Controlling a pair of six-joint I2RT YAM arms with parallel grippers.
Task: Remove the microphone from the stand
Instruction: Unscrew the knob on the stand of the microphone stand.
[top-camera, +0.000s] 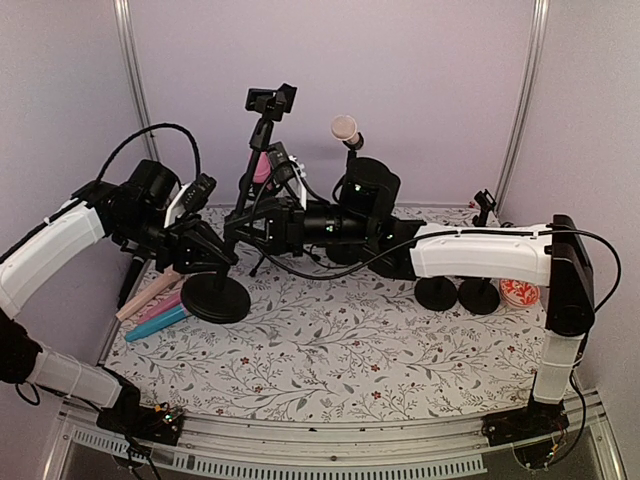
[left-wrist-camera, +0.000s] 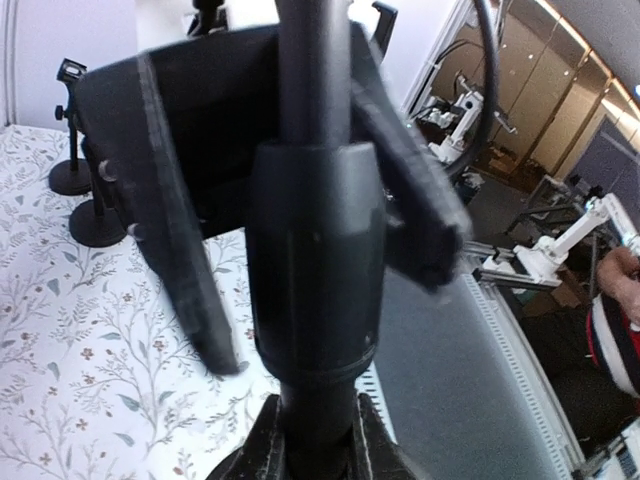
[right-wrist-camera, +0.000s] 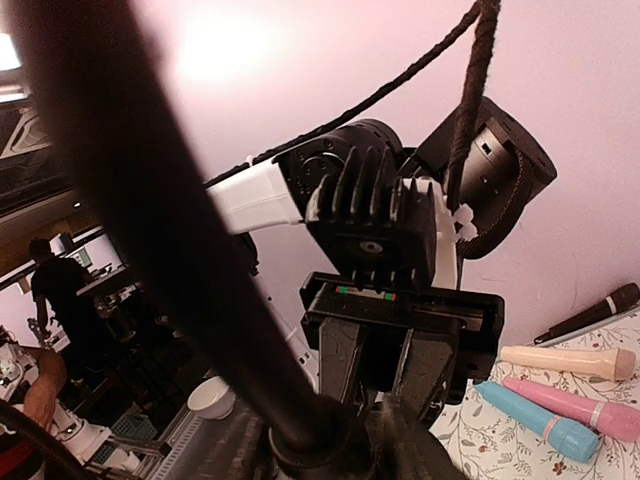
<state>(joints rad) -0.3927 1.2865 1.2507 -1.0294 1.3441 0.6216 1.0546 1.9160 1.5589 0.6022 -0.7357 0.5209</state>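
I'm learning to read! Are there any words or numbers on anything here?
Nothing here can be read.
The strip below the finned block: green and red specks, too small to read.
The tablecloth: only flowers.
The stand: plain black, no writing.

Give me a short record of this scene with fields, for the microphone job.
Microphone: none on the stand, its clip is empty
Left hand: fingers either side of the stand's pole, low down; grip unclear
Right hand: at the pole, higher up; grip unclear
Loose microphones: four, lying left of the stand
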